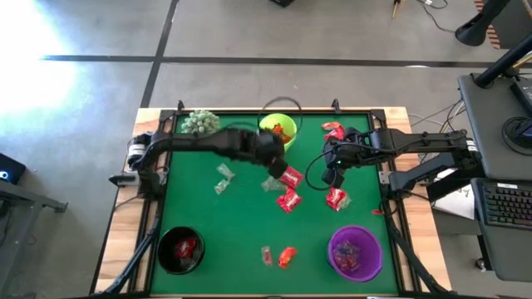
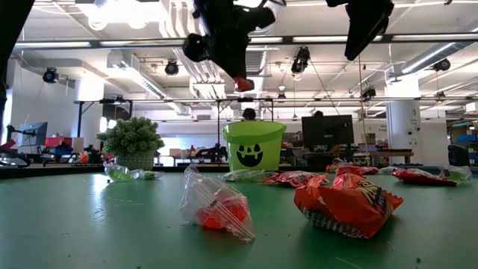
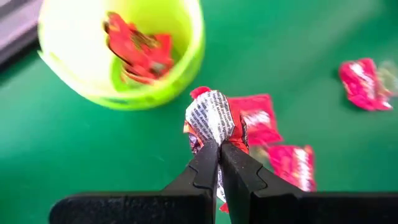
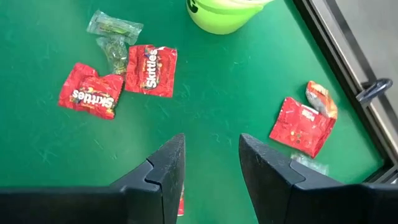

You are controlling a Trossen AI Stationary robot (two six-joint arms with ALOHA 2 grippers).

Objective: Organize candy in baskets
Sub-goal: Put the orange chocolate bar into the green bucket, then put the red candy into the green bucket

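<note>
My left gripper (image 3: 219, 155) hangs above the table just beside the lime green basket (image 1: 278, 129), shut on a red candy packet (image 3: 211, 118). That basket holds red candy (image 3: 140, 53). My right gripper (image 4: 211, 162) stands open above bare green table at the right (image 1: 332, 173), with nothing between its fingers. Loose candy lies flat on the table: two red packets (image 4: 118, 81) with clear-wrapped sweets (image 4: 112, 31) next to them, and another red packet (image 4: 301, 124). The black basket (image 1: 181, 249) and the purple basket (image 1: 356, 252) stand near the front edge, each with candy inside. My left gripper pinches the crumpled end of the red packet (image 3: 214, 134) between its two fingertips. The fingers slant downward. The packet sticks out beyond the fingertips, lifted clear of the table; in the low view a red corner (image 2: 243, 84) shows under the gripper, above the basket's rim.
A spiky pale-green plant (image 1: 200, 123) stands at the far left corner. An orange sweet (image 1: 287, 256) and a clear one (image 1: 266, 253) lie near the front edge between the black and purple baskets. Clear wrappers (image 1: 223, 176) lie left of centre. A raised frame (image 1: 386, 178) borders the table.
</note>
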